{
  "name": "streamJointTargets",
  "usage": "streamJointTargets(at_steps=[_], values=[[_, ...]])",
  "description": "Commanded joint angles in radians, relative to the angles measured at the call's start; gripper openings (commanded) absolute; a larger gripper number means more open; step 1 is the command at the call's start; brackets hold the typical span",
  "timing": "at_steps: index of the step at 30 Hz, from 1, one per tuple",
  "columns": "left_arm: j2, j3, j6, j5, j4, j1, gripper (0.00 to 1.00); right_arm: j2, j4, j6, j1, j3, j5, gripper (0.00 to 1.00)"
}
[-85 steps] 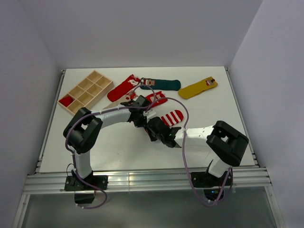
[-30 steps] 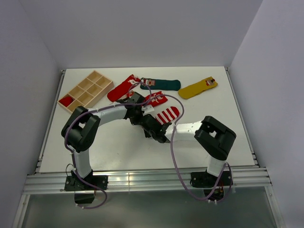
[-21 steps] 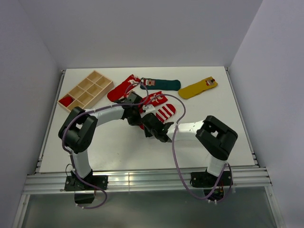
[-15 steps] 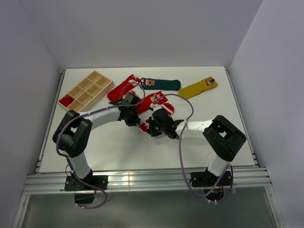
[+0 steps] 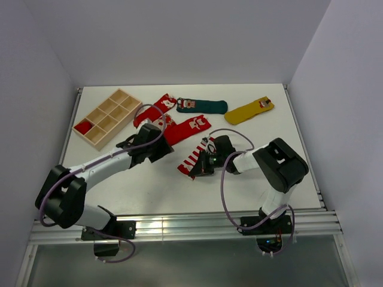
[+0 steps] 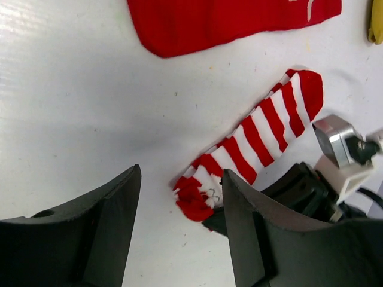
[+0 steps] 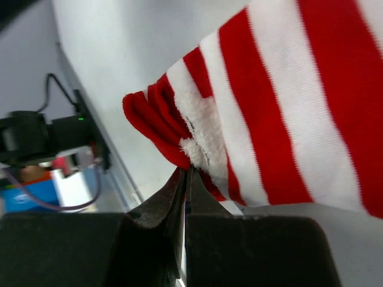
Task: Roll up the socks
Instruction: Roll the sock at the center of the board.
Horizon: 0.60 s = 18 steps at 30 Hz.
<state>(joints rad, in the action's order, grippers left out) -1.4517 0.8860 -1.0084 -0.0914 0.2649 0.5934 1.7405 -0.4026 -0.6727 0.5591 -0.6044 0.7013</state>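
**Right pinches the cuff, left stands spread**

Your right gripper is clamped on the cuff edge of the striped sock, with its forearm reaching left, low over the table. Your left gripper has its jaws apart just left of that cuff, holding nothing, and its arm stretches low from the near left. The sock lies mid-table, its long axis running near-left to far-right, with the cuff nearest you and the toe far-right.
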Motion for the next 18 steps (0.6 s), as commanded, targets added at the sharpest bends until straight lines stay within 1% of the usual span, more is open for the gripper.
streamJointTargets(at_steps=[1, 3, 7, 9, 11, 18], values=[[0.079, -0.094, -0.059, 0.016, -0.098, 0.023, 0.61, 0.051, -0.057, -0.116, -0.039, 0.037, 0.073, 0.00], [0.118, -0.166, -0.093, 0.027, -0.148, 0.039, 0.61, 0.071, -0.070, -0.157, -0.057, 0.032, 0.087, 0.00], [0.154, -0.258, -0.150, 0.024, -0.248, 0.094, 0.60, 0.105, -0.154, -0.237, -0.076, 0.041, 0.104, 0.00], [0.143, -0.275, -0.167, 0.015, -0.256, 0.109, 0.60, 0.131, -0.185, -0.283, -0.085, 0.051, 0.115, 0.00], [0.117, -0.272, -0.170, 0.013, -0.297, 0.120, 0.59, 0.146, -0.220, -0.310, -0.088, 0.054, 0.122, 0.00], [0.050, -0.260, -0.174, 0.013, -0.380, 0.138, 0.59, 0.180, -0.231, -0.321, -0.093, 0.054, 0.115, 0.00]])
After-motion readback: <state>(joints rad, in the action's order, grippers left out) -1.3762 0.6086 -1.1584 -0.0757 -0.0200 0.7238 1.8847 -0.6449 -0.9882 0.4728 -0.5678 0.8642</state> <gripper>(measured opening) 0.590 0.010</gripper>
